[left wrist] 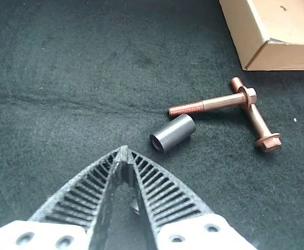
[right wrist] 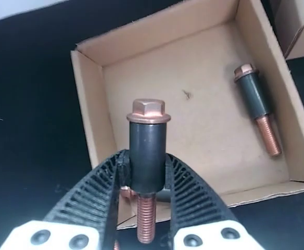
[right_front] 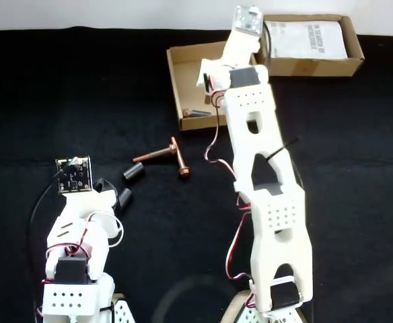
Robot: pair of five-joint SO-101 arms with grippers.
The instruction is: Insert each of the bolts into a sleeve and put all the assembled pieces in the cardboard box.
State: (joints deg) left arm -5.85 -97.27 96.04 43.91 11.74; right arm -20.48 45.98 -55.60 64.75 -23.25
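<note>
Two bare copper bolts lie crossed on the black cloth, one point(right_front: 153, 155) point(left wrist: 209, 104) over the other point(right_front: 180, 159) point(left wrist: 260, 124). A dark sleeve point(right_front: 133, 171) point(left wrist: 173, 134) lies beside them, just ahead of my left gripper point(left wrist: 124, 152), which is shut and holds nothing. My right gripper point(right wrist: 144, 159) is shut on an assembled piece, a bolt head point(right wrist: 149, 110) standing above its black sleeve, held over the open cardboard box point(right_front: 182, 67) point(right wrist: 89, 88). Another assembled piece point(right_front: 196, 113) point(right wrist: 255, 101) lies inside the box.
A second dark sleeve-like piece point(right_front: 124, 197) lies next to the left arm point(right_front: 82, 225). A second cardboard box point(right_front: 311, 64) with a printed sheet stands at the back right. The right arm point(right_front: 264, 168) stretches over the middle of the table.
</note>
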